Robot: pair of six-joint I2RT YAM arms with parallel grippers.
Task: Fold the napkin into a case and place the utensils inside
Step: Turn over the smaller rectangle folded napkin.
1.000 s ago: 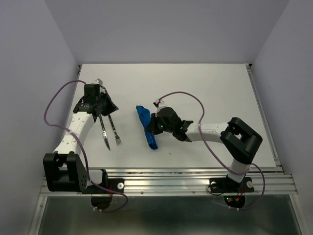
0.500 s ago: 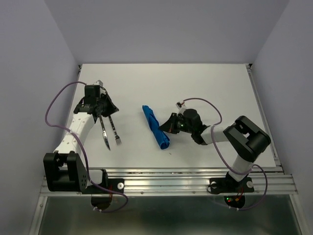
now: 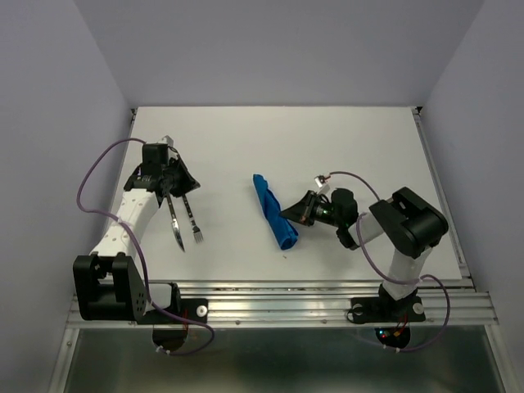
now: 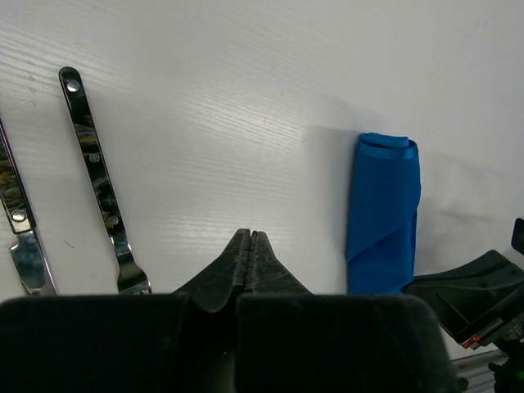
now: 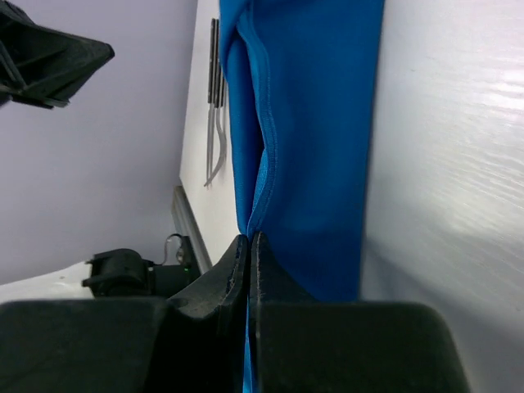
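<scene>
Seeing the right hand (image 5: 248, 237) clamped tight, fingers pressing together with a hemmed fold of the napkin (image 5: 311, 123) running straight into the pinch, so it is gripping the cloth at the middle of its right edge. That hand is lying low, almost flat along the counter (image 3: 344, 147), reaching in from the right side. Napkin is lying mid-counter as a narrow folded strip, long axis running far-to-near and tilting slightly, middle of its right edge touching the right hand. Left wrist view is showing a layered flap wrapping diagonally across the strip. Over on the other side the left hand (image 4: 248, 233) is also fully closed, fingertips meeting, holding nothing, hanging above the counter. Beside it the fork (image 4: 94, 164) and knife (image 4: 20, 229) are lying side by side, roughly parallel, knife on the outer left, fork tines pointing toward the near edge. Both utensils are sitting out on the bare counter, well apart from the napkin and to its left.
</scene>
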